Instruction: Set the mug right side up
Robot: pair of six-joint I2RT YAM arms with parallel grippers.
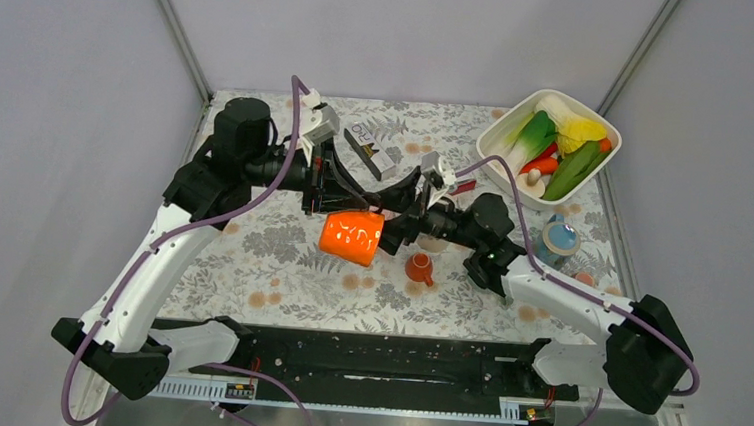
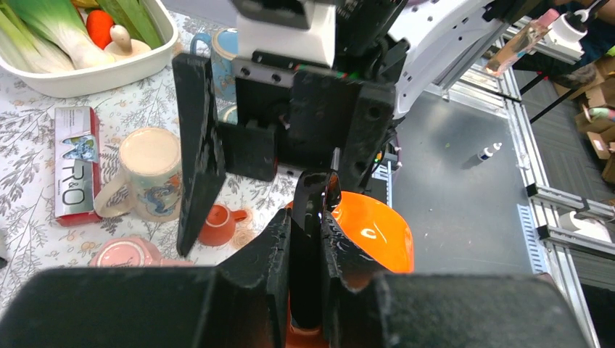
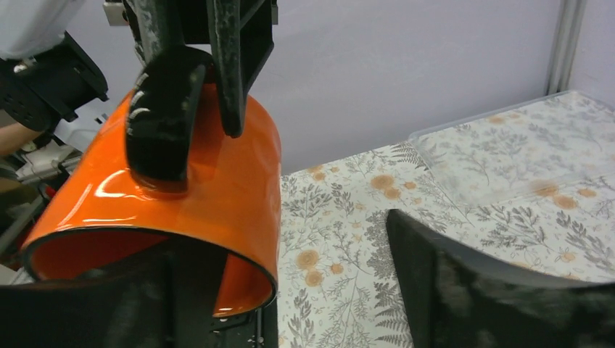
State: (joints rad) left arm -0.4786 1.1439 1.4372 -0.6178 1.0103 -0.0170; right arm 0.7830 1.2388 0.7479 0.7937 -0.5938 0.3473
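Observation:
The orange mug (image 1: 350, 236) with a black handle hangs in the air above the table's middle, tipped on its side. My left gripper (image 1: 337, 196) is shut on the handle (image 2: 313, 210) from the side; its fingers (image 2: 278, 254) pinch the handle on both sides. In the right wrist view the mug (image 3: 203, 174) has its mouth turned toward the camera. My right gripper (image 1: 399, 218) is open at the mug's mouth. One of its fingers looks to be inside the rim, and the other finger (image 3: 464, 290) stands apart to the right.
A white bowl of vegetables (image 1: 489, 146) stands at the back right. A cream patterned mug (image 2: 149, 174), a small orange cup (image 1: 418, 267), a pink cup (image 2: 127, 254) and a red-and-white box (image 2: 72, 163) lie below the grippers. A blue mug (image 1: 557, 236) stands at the right edge, and a dark box (image 1: 373, 145) at the back.

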